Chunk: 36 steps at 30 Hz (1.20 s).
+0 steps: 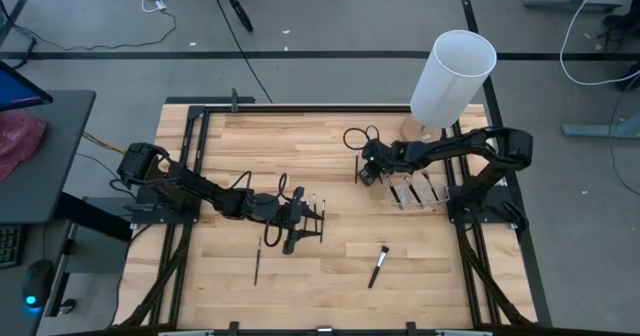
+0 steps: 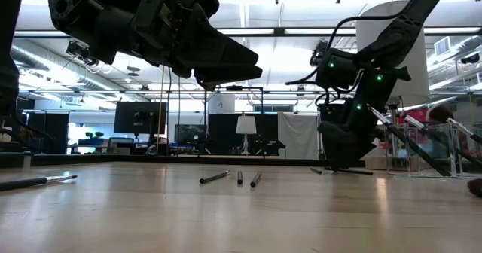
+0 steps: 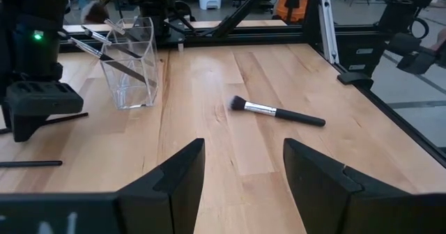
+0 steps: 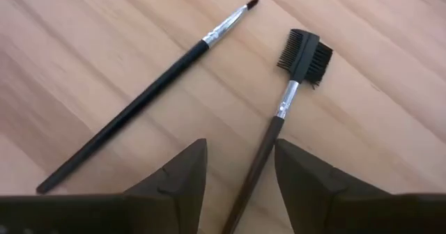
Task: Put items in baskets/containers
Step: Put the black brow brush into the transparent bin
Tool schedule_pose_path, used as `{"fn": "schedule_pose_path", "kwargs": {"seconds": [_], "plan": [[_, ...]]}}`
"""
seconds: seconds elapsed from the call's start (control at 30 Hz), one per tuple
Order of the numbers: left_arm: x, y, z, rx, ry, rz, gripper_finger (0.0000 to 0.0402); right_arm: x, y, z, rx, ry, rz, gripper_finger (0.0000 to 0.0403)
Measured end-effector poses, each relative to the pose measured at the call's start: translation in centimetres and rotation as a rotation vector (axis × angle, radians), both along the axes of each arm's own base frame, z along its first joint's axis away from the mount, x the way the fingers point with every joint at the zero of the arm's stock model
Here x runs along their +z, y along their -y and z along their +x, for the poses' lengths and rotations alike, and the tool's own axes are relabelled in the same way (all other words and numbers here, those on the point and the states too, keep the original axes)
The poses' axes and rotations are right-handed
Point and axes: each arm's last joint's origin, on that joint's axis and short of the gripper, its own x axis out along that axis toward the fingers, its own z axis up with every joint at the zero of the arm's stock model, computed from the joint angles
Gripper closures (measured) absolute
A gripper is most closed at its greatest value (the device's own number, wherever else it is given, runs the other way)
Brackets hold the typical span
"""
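Comb-tipped brush (image 4: 296,74) lying between right pincer's (image 4: 240,166) parted fingers, left pincer (image 3: 244,168) wide.

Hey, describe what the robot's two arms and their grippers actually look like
Both arms are matte black and jointed, with black cables looped along them. The left gripper and right gripper each end in two broad, wedge-shaped dark fingers. Small green lights glow on the right arm's wrist.

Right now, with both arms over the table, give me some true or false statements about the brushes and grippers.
1. The clear holder already has brushes in it. True.
2. The left gripper is holding a brush. False: it is open and empty.
3. A fluffy-headed brush lies loose on the table. True.
4. The right gripper is shut on the comb brush. False: it is open, and the comb brush lies on the wood with its handle between the fingers.
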Motion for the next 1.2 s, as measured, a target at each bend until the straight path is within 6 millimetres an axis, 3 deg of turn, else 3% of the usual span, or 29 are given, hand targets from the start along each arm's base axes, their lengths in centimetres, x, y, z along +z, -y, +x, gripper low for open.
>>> {"fn": "schedule_pose_path", "kwargs": {"seconds": [0.47, 0.73, 0.93, 1.2], "plan": [[0.0, 0.0, 0.0, 0.000, -0.001, 0.001, 0.0204, -1.6, 0.7, 1.0, -0.042, 0.014, -0.070, 0.0316], [0.0, 0.0, 0.0, 0.000, -0.001, 0.000, 0.0204, -1.7, 0.8, 0.8, -0.032, -0.008, -0.084, 0.0389], [0.0, 0.0, 0.0, 0.001, -0.003, -0.006, 0.0204, -1.7, 0.5, 0.8, -0.008, -0.032, -0.090, 0.0394], [-0.2, 0.0, -0.1, 0.002, -0.017, -0.008, 0.0204, -1.1, -1.5, 1.1, 0.019, -0.034, -0.146, 0.0399]]}}
